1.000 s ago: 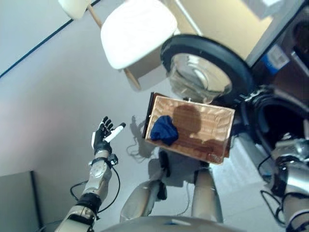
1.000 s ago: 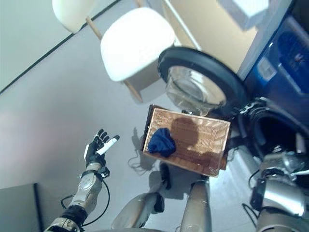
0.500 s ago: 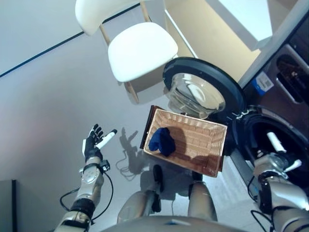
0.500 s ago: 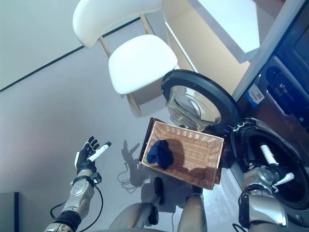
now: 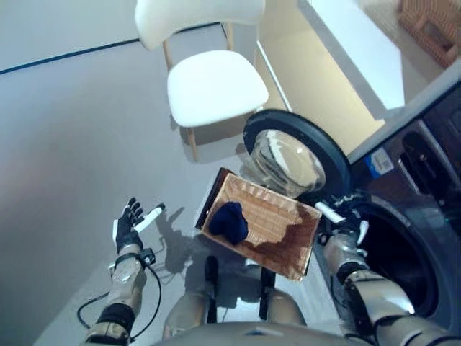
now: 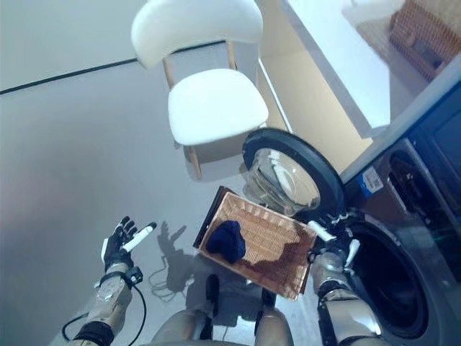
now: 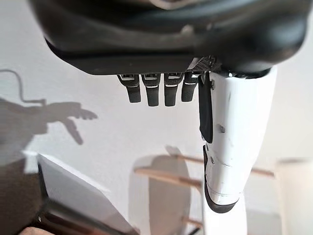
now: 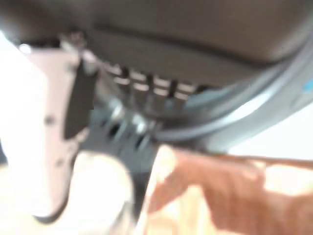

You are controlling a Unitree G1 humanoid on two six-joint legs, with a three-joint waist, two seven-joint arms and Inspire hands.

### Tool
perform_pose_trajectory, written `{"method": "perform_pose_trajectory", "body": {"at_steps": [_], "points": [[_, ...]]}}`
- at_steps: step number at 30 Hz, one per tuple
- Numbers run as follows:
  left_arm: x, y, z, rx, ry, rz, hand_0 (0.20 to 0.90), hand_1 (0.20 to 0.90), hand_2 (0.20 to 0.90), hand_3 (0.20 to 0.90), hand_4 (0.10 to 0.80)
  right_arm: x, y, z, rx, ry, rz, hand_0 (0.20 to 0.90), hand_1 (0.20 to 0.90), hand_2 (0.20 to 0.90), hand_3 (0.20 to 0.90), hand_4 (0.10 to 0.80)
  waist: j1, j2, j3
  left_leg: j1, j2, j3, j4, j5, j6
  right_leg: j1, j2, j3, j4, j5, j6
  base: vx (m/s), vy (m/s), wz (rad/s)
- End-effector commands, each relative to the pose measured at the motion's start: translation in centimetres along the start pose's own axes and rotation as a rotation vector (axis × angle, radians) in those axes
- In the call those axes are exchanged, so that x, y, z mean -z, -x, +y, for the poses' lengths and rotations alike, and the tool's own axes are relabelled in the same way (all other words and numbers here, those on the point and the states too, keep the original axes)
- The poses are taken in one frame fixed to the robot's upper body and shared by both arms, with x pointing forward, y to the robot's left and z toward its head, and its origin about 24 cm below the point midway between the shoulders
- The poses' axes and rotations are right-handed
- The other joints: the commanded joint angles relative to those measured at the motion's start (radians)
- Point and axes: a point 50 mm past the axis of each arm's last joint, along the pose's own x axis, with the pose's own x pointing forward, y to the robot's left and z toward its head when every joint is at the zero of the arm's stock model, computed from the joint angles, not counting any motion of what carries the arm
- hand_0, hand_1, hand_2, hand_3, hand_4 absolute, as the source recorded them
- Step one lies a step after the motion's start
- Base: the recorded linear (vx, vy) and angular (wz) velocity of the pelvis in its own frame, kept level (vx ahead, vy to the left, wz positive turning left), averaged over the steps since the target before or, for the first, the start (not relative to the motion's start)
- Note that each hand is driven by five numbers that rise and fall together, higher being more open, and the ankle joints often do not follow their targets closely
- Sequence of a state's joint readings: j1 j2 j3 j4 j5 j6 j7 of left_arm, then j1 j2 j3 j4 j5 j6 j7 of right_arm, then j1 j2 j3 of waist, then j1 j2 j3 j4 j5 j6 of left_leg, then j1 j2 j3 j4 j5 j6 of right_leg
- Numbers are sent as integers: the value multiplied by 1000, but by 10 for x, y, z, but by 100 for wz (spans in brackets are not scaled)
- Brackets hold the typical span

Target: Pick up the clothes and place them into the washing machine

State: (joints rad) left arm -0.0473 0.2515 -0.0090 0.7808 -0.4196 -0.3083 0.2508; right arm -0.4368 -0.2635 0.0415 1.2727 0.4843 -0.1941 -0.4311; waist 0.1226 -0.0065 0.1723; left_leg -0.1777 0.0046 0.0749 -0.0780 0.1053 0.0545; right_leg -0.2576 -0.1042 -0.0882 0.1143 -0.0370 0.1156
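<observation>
My left hand had stayed out over the grey floor, well apart from the work, fingers spread and holding nothing. The head view had swung, so the white wooden-legged chair showed whole; that was the camera, not the things. The dark blue crumpled garment still lay bunched by the left edge of the rectangular woven wicker basket. My right hand had drawn back from the dark open washing machine drum to the basket's right edge, fingers straight and empty. I judged it a return for the next piece.
</observation>
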Motion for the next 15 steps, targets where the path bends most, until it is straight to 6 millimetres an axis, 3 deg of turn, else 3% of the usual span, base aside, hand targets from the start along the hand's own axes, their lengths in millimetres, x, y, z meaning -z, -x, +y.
{"method": "perform_pose_trajectory", "body": {"at_steps": [1,5,9,15], "points": [[-31,-11,15,-42,-44,-146,900,900,900,900,800,-17,-1,3,-21,73,-125,900,900,900,900,800,41,-31,-40,-11,-19,4,21,-57,-58,4,-2,-21,9,61,-40,-4,-65,32],[-42,-13,15,-40,-43,-187,900,900,900,900,800,-20,1,12,-34,68,-126,900,900,900,900,800,56,-43,-23,-35,-20,-10,62,-72,-55,8,-2,-45,7,60,-43,-36,-54,28],[-62,-16,13,-33,-25,-263,900,900,900,900,800,-39,7,37,-86,87,-178,900,900,900,900,800,85,-51,30,-116,-22,-29,143,-86,-49,-19,-4,-68,23,66,-50,-107,-47,27],[-72,-19,8,-26,-25,-293,900,900,900,900,800,-51,15,61,-146,163,-233,900,900,900,900,800,100,-61,71,-193,-20,-45,193,-90,-48,-69,-5,-82,54,68,-54,-84,-28,17]]}}
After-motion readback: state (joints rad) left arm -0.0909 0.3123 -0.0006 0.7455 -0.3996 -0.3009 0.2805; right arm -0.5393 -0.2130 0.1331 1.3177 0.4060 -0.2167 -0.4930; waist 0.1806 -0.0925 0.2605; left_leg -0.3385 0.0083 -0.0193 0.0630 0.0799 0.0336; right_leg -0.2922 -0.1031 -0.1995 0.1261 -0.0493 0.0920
